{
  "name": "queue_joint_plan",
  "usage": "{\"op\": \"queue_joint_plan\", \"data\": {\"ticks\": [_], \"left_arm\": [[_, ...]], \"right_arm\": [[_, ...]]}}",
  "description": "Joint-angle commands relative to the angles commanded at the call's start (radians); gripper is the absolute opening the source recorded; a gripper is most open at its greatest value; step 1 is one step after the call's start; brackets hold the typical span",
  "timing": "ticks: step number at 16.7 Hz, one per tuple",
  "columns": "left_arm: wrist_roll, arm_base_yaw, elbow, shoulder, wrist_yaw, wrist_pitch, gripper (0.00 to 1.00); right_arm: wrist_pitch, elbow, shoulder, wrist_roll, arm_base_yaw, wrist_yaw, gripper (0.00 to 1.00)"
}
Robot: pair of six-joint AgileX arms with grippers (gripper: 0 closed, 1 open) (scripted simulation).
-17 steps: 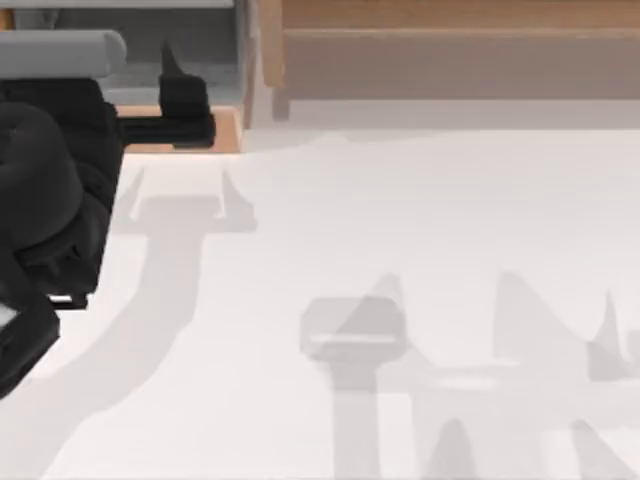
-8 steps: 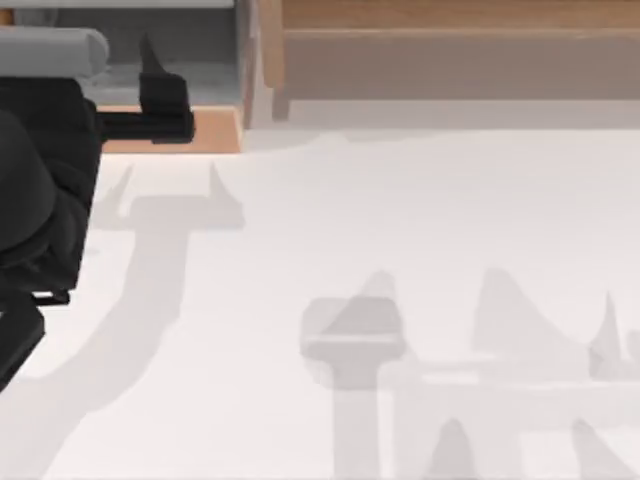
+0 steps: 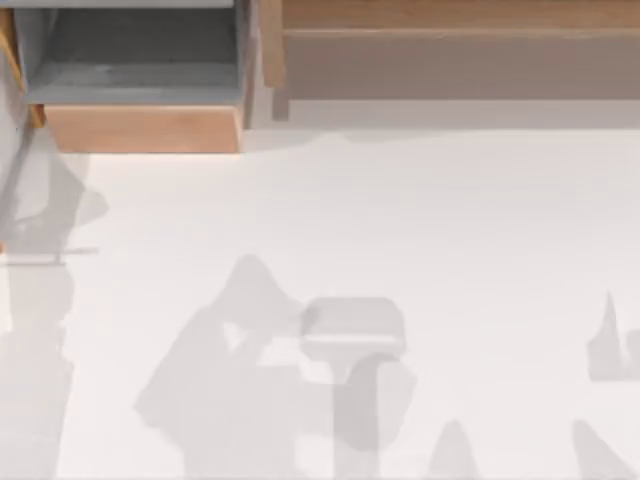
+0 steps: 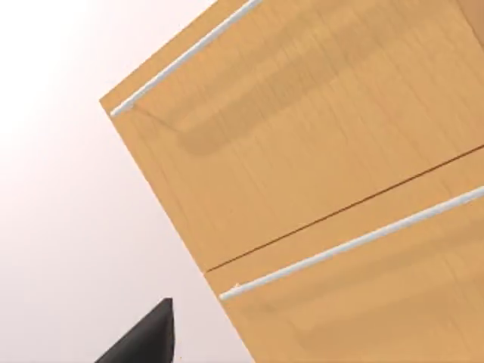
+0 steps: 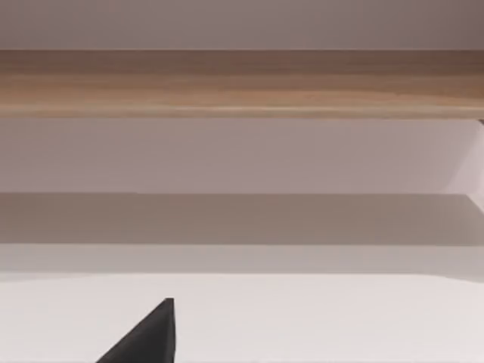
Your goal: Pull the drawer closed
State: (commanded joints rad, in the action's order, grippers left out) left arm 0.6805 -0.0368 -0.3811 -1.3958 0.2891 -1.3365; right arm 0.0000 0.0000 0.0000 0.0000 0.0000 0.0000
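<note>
I see the drawer (image 3: 142,128) at the tabletop's far left corner, pulled open: plain light-wood front panel, thin wooden sides, grey floor and walls exposed inside.

Drawer (image 3: 140,128) far left on table (image 3: 420,250); shelf (image 3: 450,60) right beside.

The drawer (image 3: 143,128) is cut off at the top view's edge.

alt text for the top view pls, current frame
A boxy drawer with a light-wood front panel and grey inner floor stands open at the white table's far left edge. A long wooden shelf with a beige recess runs beside it to the right; grey shadows cross the tabletop.
</note>
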Motion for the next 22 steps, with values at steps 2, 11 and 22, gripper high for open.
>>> {"op": "queue_joint_plan", "data": {"ticks": [2,11,22], "left_arm": [[0.155,-0.122,0.019,-0.052,-0.108,-0.111,1.00],[0.777,-0.571,-0.010,-0.417,-0.866,-0.278,1.00],[0.909,-0.676,-0.057,-0.594,-1.046,-0.203,1.00]], "right_arm": [[0.000,0.000,0.000,0.000,0.000,0.000,1.00],[0.000,0.000,0.000,0.000,0.000,0.000,1.00],[0.000,0.000,0.000,0.000,0.000,0.000,1.00]]}}
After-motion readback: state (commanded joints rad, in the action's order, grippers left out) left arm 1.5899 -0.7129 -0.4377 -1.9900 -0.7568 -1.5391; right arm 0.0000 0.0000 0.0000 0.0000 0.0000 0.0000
